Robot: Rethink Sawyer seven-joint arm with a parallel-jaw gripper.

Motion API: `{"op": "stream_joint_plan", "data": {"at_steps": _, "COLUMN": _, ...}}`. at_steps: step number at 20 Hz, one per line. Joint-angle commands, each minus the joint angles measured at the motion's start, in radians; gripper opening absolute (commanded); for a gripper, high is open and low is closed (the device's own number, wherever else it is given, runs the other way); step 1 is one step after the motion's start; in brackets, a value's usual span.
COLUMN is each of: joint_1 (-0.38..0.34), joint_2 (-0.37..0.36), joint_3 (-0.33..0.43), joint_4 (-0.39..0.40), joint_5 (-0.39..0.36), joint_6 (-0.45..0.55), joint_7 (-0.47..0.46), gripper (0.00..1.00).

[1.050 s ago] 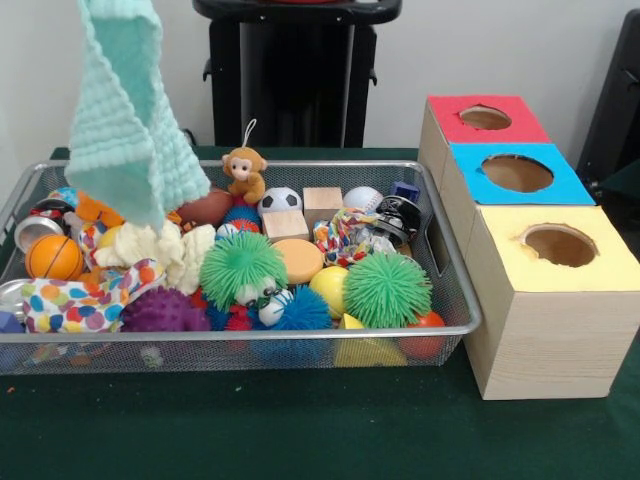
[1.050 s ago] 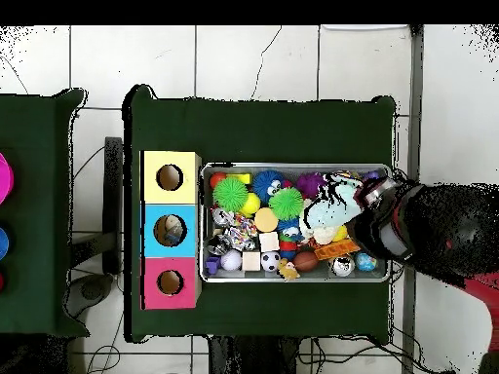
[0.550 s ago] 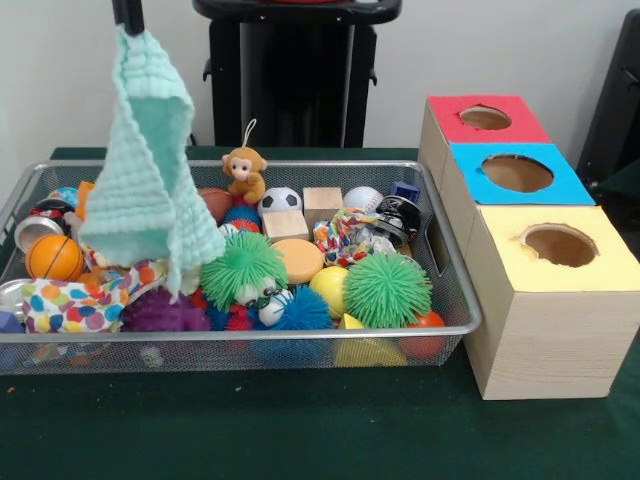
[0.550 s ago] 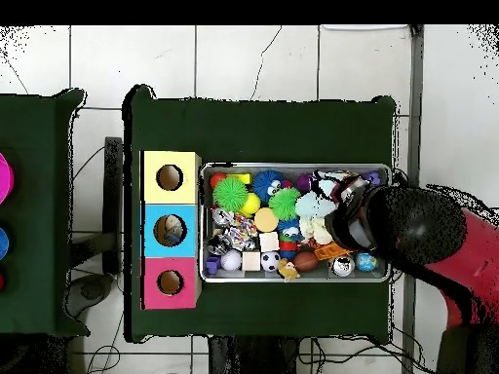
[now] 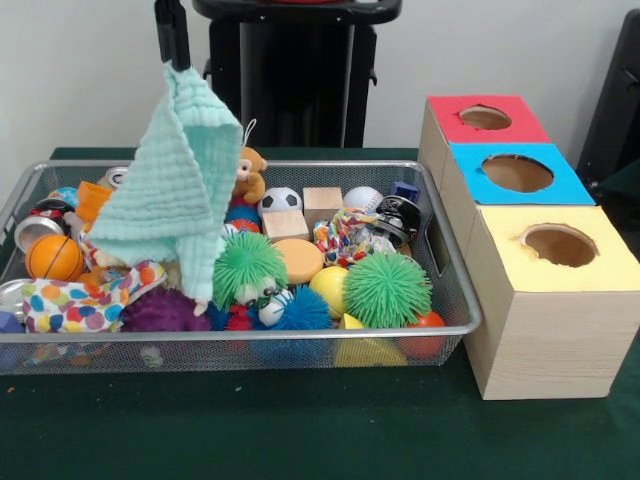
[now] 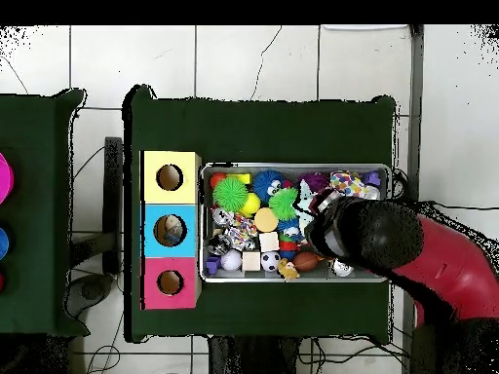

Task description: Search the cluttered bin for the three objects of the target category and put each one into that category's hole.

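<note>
Carried rightward over the bin (image 5: 440, 262), the mint cloth (image 5: 175, 185) hangs pinched in the claw (image 5: 172, 50), being lowered toward the toys.

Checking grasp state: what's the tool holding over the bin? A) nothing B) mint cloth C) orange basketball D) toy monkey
B: the tool grips the mint cloth at its top corner, and it hangs over the bin.
</note>
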State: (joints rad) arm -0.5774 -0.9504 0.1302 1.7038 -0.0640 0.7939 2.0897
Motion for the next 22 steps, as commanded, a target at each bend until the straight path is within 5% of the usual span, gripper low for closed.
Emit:
{"op": "stream_joint_plan", "data": {"at_steps": 1, "joint_1": 0.005, "joint_2": 0.05, "joint_3": 0.076, "joint_4": 0.091, "joint_5": -0.049, "joint_6": -0.029, "joint_7": -0.086, "gripper": 0.0}}
{"op": "stream_joint_plan", "data": {"at_steps": 22, "joint_1": 0.001, "joint_2": 0.051, "joint_3": 0.087, "joint_4": 0.079, "joint_5": -0.046, "joint_6": -0.045, "joint_7": -0.06, "gripper": 0.0}}
